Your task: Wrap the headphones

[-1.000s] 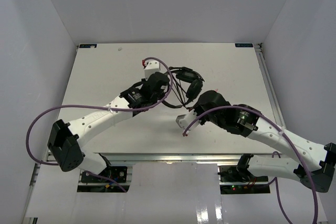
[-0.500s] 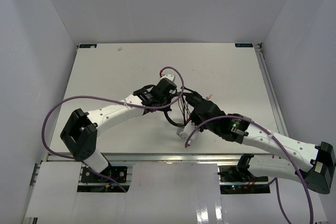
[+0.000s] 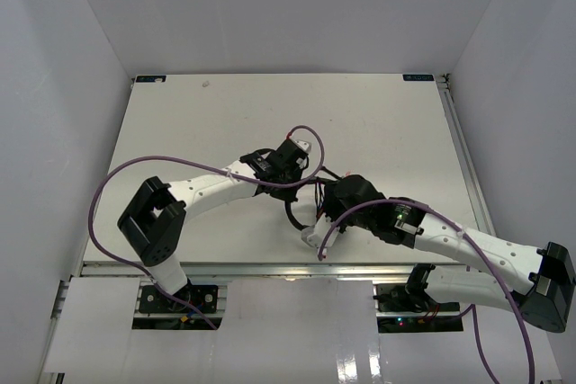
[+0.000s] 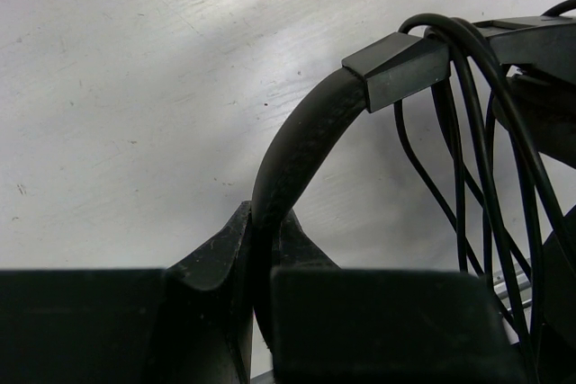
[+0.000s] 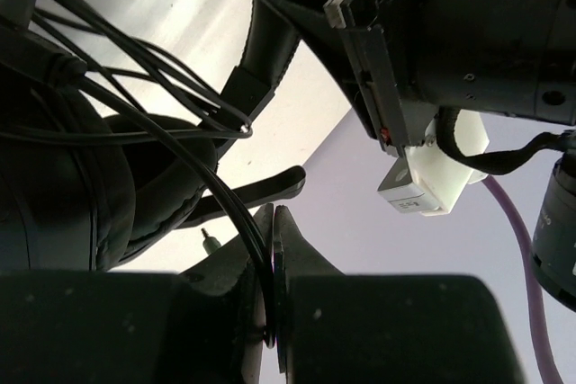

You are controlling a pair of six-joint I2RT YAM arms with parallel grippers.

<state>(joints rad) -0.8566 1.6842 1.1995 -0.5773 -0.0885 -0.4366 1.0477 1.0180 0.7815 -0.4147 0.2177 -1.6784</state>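
The black headphones (image 3: 315,188) hang over the middle of the table, between the two wrists, mostly hidden in the top view. My left gripper (image 4: 265,222) is shut on the headband (image 4: 301,137), which arches up to a slider block (image 4: 396,65). Several loops of the thin black cable (image 4: 468,150) hang across the frame at the right. My right gripper (image 5: 273,213) is shut on a strand of that cable (image 5: 193,155), right next to a padded ear cup (image 5: 63,186). The small plug (image 5: 209,238) pokes out just left of its fingertips.
White table (image 3: 180,123) with enclosure walls on three sides and a metal rail (image 3: 463,159) along its right edge. Purple robot cables (image 3: 108,195) loop off both arms. The left wrist with its white camera block (image 5: 432,177) sits close beside my right gripper.
Both arms have drawn toward the near edge, bringing the headphones with them. The left elbow has folded inward. Both grips have held.
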